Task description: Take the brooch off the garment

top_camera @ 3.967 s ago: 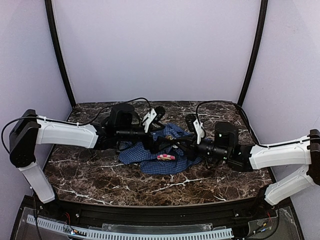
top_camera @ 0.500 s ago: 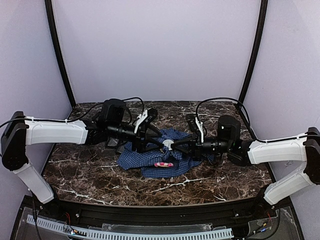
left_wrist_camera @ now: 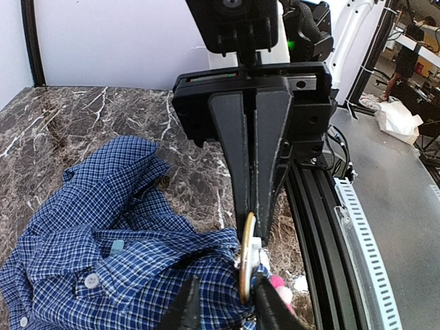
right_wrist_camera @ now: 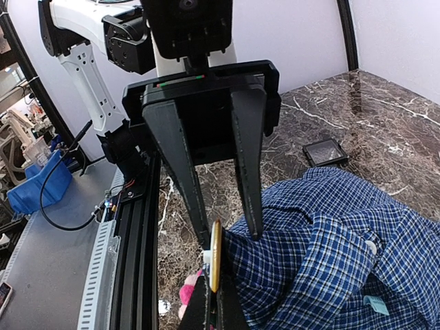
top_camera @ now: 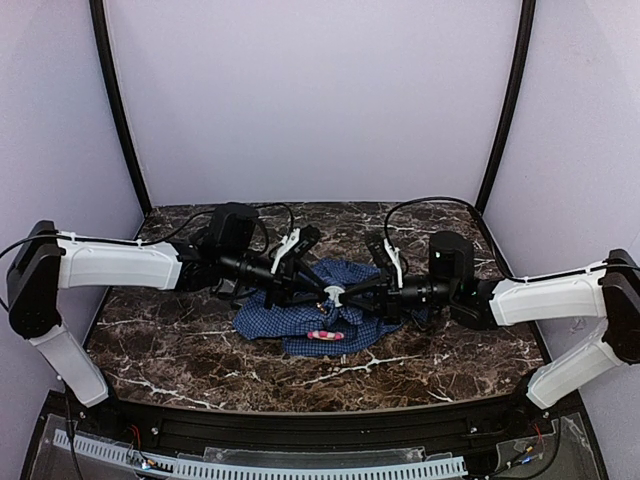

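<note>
Cloth in a fine blue and white check is seen bunched up in the middle of the dark marble worktop. It is the shirt, and small white buttons can be seen on it from the left wrist. Both arms are stretched low over the shirt, one from each side, and their tips are close together above its middle. The brooch is found right there, between the two tips. It is a thin gold ring with a small white part on it, and it is seen edge on from both wrists.

The right gripper is closed tight on the brooch, with its two fingers pressed together on the ring. The left gripper is held with a gap between its fingers. The brooch is placed in that gap, close to one finger. Whether that finger is touching the ring cannot be told. Shirt cloth is drawn up to the brooch, but whether the pin is in the cloth cannot be told.

A small pink thing is laid on the near part of the shirt, just below the brooch in the top view. A small black square thing is set on the worktop beside the shirt, apart from both grippers.
</note>
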